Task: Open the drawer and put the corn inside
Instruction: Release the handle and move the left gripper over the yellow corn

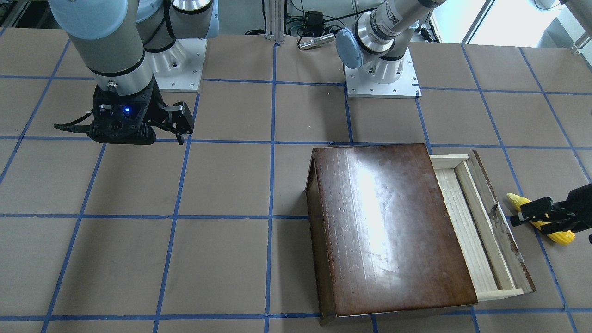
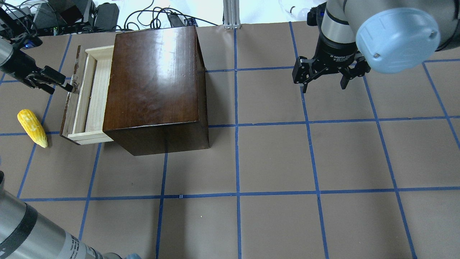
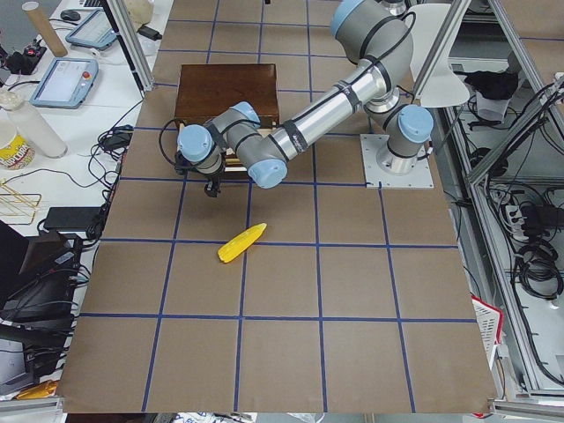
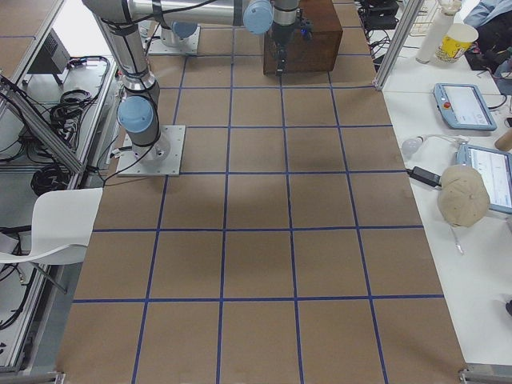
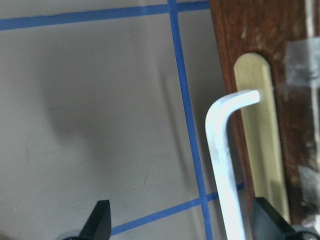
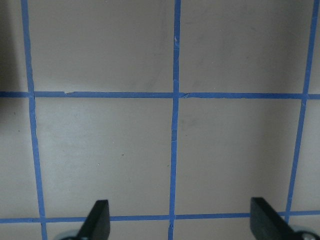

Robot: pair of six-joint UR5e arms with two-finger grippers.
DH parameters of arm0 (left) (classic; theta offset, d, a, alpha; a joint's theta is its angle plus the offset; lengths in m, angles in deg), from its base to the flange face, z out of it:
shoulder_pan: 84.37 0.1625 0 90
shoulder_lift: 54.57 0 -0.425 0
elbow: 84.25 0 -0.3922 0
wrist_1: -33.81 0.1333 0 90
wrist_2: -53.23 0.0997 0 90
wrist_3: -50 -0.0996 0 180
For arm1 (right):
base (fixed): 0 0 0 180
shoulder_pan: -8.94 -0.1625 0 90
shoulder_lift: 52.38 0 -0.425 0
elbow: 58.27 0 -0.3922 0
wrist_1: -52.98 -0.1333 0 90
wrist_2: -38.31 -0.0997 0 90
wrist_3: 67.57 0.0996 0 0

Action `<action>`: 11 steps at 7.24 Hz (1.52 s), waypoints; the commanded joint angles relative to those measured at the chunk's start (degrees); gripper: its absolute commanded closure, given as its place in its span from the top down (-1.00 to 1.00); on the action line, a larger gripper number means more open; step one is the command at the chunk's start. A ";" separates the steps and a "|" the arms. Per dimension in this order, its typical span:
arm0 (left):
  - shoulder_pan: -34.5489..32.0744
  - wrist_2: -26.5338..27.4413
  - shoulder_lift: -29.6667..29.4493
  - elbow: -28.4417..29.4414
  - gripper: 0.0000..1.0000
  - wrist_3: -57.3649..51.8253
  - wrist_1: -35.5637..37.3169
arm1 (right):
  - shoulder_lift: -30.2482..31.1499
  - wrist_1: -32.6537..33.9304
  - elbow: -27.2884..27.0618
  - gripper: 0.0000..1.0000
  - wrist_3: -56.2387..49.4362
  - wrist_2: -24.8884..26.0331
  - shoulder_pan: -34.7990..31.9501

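The dark-brown box (image 2: 154, 82) stands with its drawer (image 2: 94, 93) pulled partly out, its pale wooden tray showing. The corn (image 2: 32, 127) lies on the table beside the drawer's front panel, outside the drawer; it also shows in the front view (image 1: 562, 237). My left gripper (image 2: 66, 83) is open at the drawer front. In the left wrist view its fingers (image 5: 102, 217) stand wide apart around the bent white handle (image 5: 222, 165) without closing on it. My right gripper (image 2: 325, 77) is open and empty, hovering over bare table far from the box.
Blue tape lines grid the brown table (image 2: 273, 162). The two arm bases (image 1: 381, 76) are bolted at the robot's edge. Cables and gear (image 2: 72, 14) lie beyond the far edge behind the box.
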 commanded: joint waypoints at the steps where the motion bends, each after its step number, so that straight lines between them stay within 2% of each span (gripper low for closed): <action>1: 4.59 3.27 1.11 1.63 1.00 4.32 -0.51 | -0.03 -0.02 0.00 1.00 0.00 0.00 0.00; 2: 7.41 3.27 0.59 1.54 1.00 5.90 0.18 | 0.06 -0.02 0.00 1.00 0.00 0.00 0.00; 3: 9.26 5.19 -0.38 1.36 1.00 12.62 0.71 | 0.06 -0.02 0.00 1.00 0.00 0.09 0.00; 4: 9.45 7.03 -1.34 0.32 1.00 17.13 3.41 | 0.06 -0.02 0.00 1.00 0.00 0.09 0.00; 6: 9.72 7.23 -2.23 -2.84 1.00 24.41 5.80 | 0.06 0.07 0.00 1.00 0.00 0.00 0.00; 9: 9.72 13.98 -4.42 -7.85 1.00 36.03 17.30 | -0.03 -0.02 0.00 1.00 0.00 0.00 0.00; 11: 9.72 15.05 -6.61 -7.95 1.00 38.17 18.12 | 0.06 -0.02 0.00 1.00 0.00 0.00 0.00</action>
